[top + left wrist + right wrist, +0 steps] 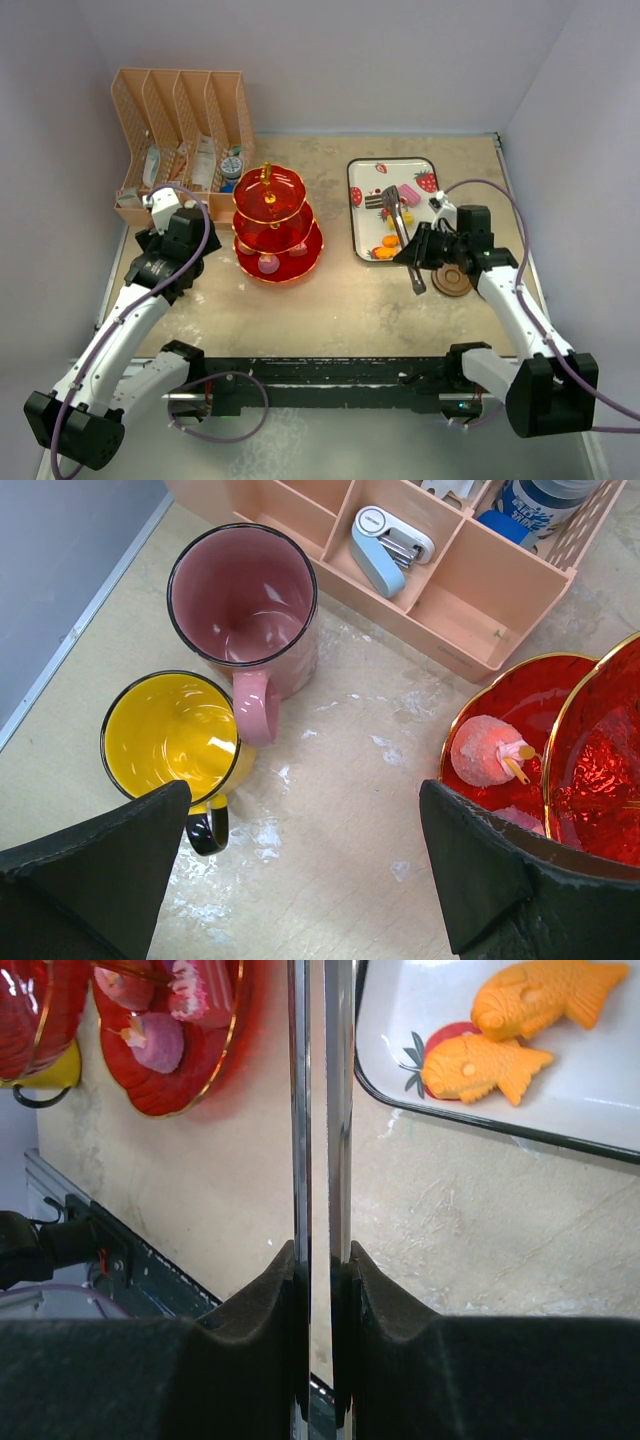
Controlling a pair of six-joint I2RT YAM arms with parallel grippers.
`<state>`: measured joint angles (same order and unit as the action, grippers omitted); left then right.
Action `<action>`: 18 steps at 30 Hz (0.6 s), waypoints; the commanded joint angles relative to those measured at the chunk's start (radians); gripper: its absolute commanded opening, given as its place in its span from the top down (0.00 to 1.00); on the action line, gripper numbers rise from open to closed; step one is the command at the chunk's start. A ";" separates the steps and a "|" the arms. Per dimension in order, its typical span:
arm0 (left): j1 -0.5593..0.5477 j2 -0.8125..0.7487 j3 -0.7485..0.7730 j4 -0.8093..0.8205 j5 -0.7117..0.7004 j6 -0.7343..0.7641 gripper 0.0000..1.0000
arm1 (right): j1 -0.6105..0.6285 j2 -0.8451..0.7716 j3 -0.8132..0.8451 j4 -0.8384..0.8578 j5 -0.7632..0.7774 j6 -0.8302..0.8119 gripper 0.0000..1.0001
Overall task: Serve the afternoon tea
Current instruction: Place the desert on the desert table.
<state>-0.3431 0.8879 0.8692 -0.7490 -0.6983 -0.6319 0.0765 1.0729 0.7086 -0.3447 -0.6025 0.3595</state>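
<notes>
My right end effector [320, 1260] is clamped tight on the shiny metal tongs [341, 1110]. Their slim, stiff blades reach past two orange fish-shaped toy cakes [480, 1065] to the brown-and-white striped cake slice on the white strawberry-print tray [600, 1100]. I judge the cakes light, hard and slick, best nipped across the body.

My left end effector [300, 865] hangs with its fingers wide apart over the pink translucent mug [245, 600] and the yellow translucent mug [170, 735]. Both are probably light and rigid, best taken by the wall. The red three-tier stand with gold rims [275, 225] is near them.

The beige surface [350, 300] is scuffed, and grey walls close in.
</notes>
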 commanded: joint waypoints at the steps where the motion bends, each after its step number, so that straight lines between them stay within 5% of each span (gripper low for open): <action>1: -0.006 -0.006 0.012 0.030 -0.001 0.015 0.07 | 0.048 -0.049 0.088 0.062 -0.047 0.005 0.89; 6: -0.006 -0.004 0.012 0.029 -0.003 0.015 0.06 | 0.239 -0.062 0.134 0.099 0.056 0.020 0.90; 18: -0.006 0.004 0.014 0.028 -0.006 0.015 0.07 | 0.291 -0.184 0.034 0.161 0.029 0.047 0.89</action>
<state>-0.3431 0.8902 0.8692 -0.7490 -0.6952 -0.6319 0.3462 0.9253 0.7719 -0.2356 -0.5640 0.3939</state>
